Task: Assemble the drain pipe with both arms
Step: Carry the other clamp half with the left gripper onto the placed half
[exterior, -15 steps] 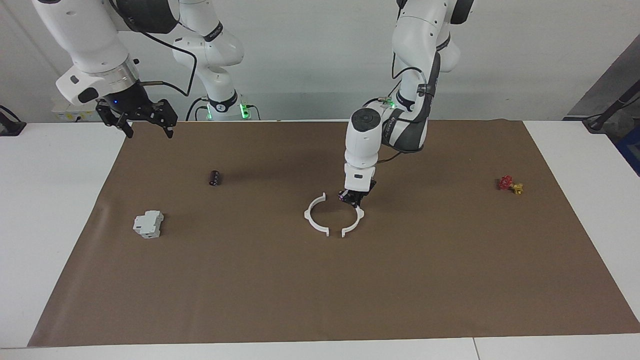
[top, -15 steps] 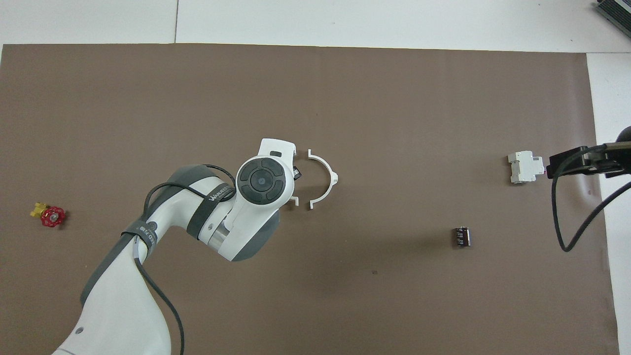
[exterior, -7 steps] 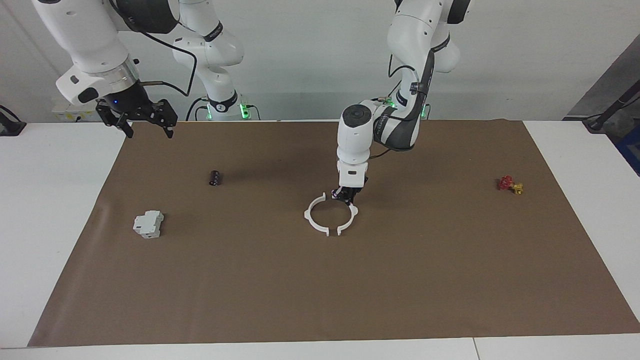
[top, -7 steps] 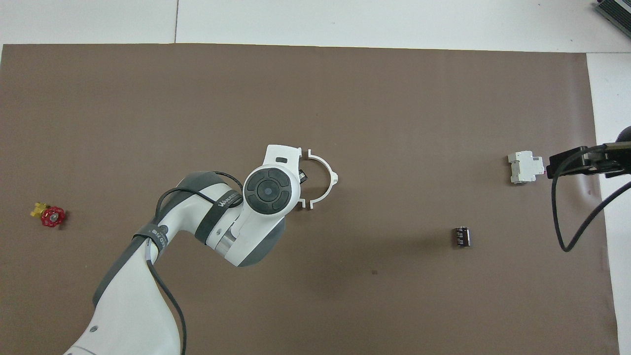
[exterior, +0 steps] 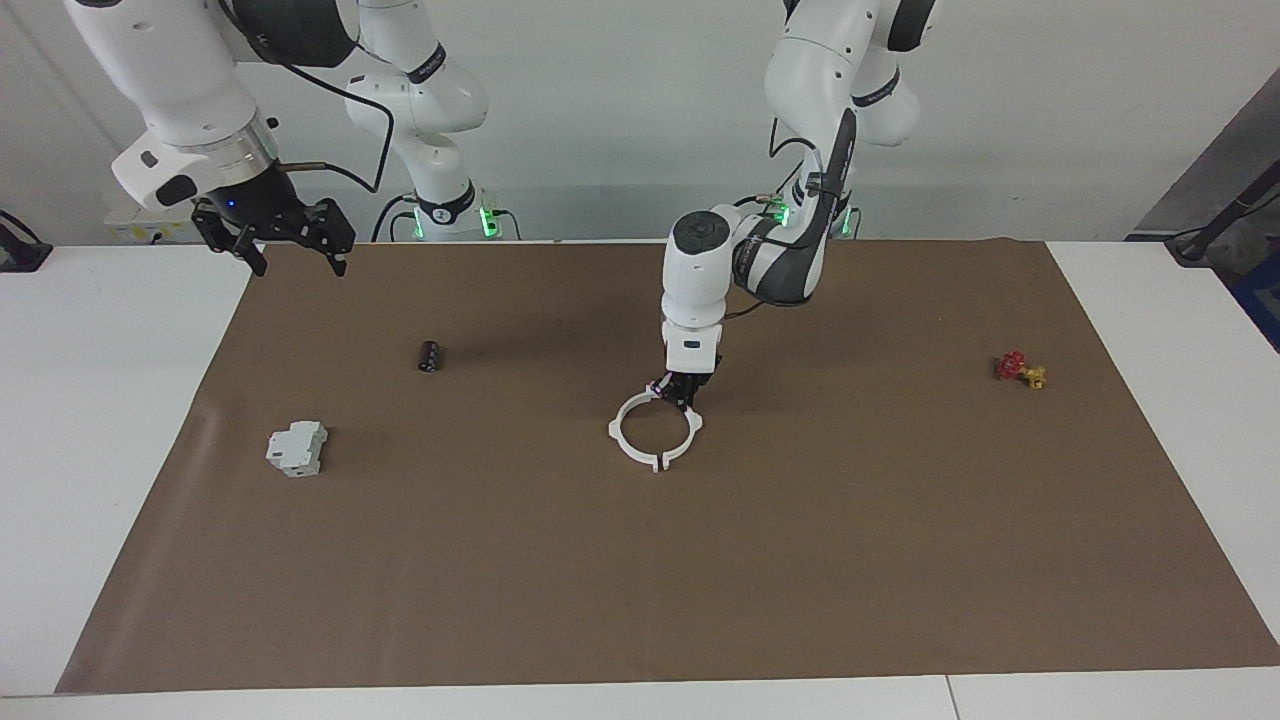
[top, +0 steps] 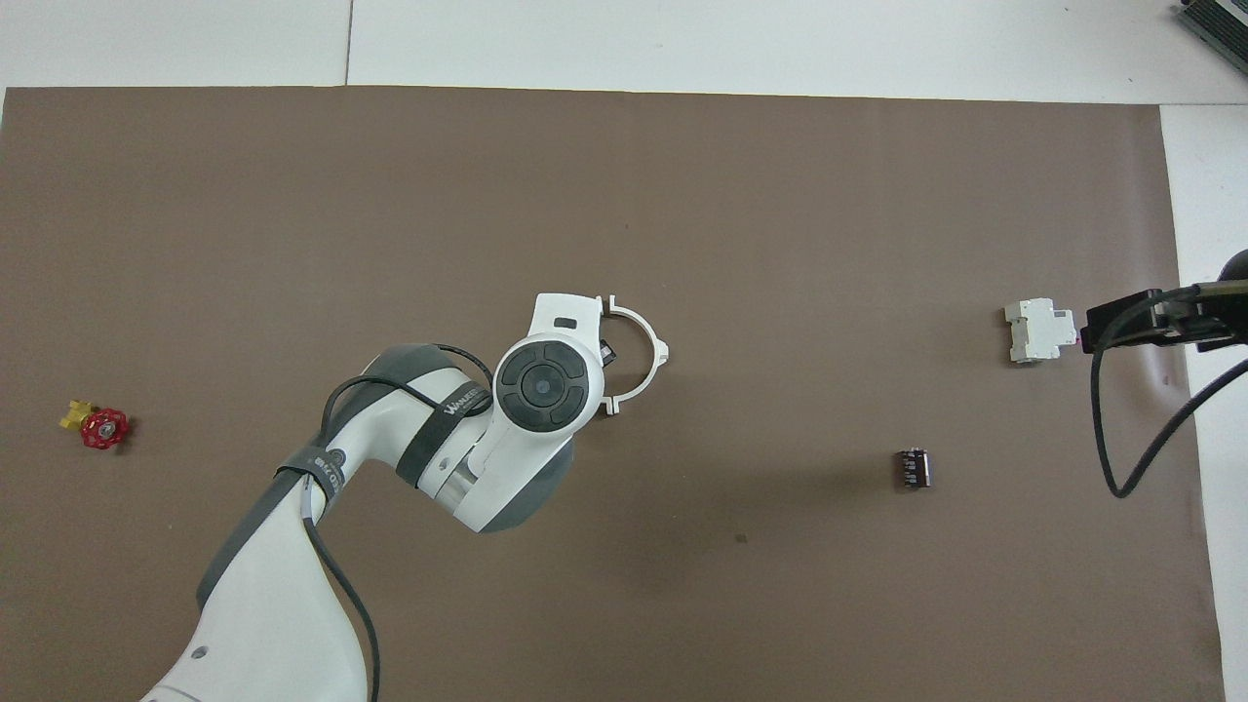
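- Since a second ago, the left gripper has slid its half-ring toward the right arm's end of the table, and the gap between the two halves has closed; the right gripper and the loose items have not shifted.
- The drain pipe now lies near the middle of the brown mat as one flat white ring, the two halves meeting tab to tab at the edge farther from the robots.
- The left gripper is down at the ring's edge nearer the robots, its fingertips pinched together on the half-ring it has moved.
- In the overhead view the left arm's wrist covers that half, so only the other half-ring shows clearly.
- The right gripper waits in the air over the mat's edge at the right arm's end, jaws spread wide and holding nothing.
- A small black cylinder and a grey-white block lie toward the right arm's end, well apart from the ring.
- A red and yellow valve lies toward the left arm's end.
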